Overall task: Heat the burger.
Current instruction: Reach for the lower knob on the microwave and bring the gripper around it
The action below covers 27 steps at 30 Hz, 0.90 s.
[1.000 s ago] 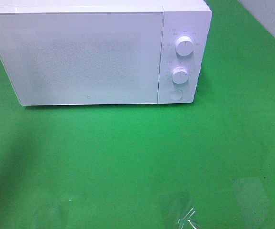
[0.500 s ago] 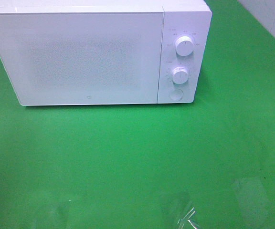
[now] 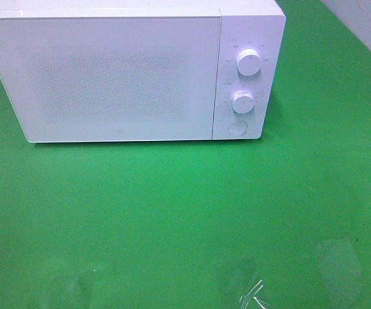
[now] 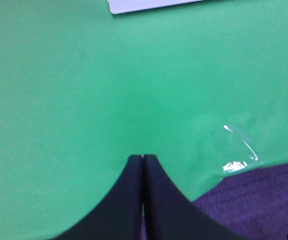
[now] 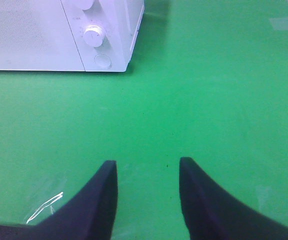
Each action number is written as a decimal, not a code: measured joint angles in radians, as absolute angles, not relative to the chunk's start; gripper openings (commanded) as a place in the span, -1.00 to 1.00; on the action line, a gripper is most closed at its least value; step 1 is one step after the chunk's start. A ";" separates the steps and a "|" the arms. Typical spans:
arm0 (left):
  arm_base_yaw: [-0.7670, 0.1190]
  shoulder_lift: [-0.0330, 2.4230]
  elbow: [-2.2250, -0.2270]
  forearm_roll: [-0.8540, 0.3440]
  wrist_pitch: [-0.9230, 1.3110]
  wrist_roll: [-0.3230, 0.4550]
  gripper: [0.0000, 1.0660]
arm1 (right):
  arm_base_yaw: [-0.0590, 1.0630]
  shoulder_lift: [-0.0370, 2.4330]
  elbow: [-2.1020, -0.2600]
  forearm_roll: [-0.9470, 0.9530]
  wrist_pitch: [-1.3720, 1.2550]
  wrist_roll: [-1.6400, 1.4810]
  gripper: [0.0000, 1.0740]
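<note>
Green table (image 3: 172,212), closed white microwave (image 3: 108,77), left pincer (image 4: 143,157) together, right pincer (image 5: 148,161) apart

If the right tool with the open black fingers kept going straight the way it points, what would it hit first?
Probably only the green table cover: nothing stands before the right tool. The white microwave sits off to the side of that line, though depth is hard to judge.

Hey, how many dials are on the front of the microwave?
2. Both are on the microwave's panel right of the door: the upper dial, and the lower dial straight beneath it. The flat round button below isn't a dial.
</note>
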State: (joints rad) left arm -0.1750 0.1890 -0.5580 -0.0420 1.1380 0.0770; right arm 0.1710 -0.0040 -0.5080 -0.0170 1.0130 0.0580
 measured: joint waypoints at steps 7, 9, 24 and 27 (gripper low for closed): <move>-0.175 0.012 -0.535 -0.042 1.107 0.078 -1.00 | 0.171 -0.004 -0.508 -0.017 1.013 0.058 -0.24; -0.175 -0.003 -0.535 -0.042 1.105 0.079 -1.00 | 0.171 -0.004 -0.508 -0.017 1.013 0.058 -0.24; -0.175 -0.005 -0.505 -0.034 1.059 0.079 -1.00 | 0.171 -0.004 -0.508 -0.017 1.013 0.058 -0.24; -0.175 -0.005 -0.505 -0.034 1.059 0.079 -1.00 | 0.171 -0.004 -0.508 -0.017 1.013 0.058 -0.22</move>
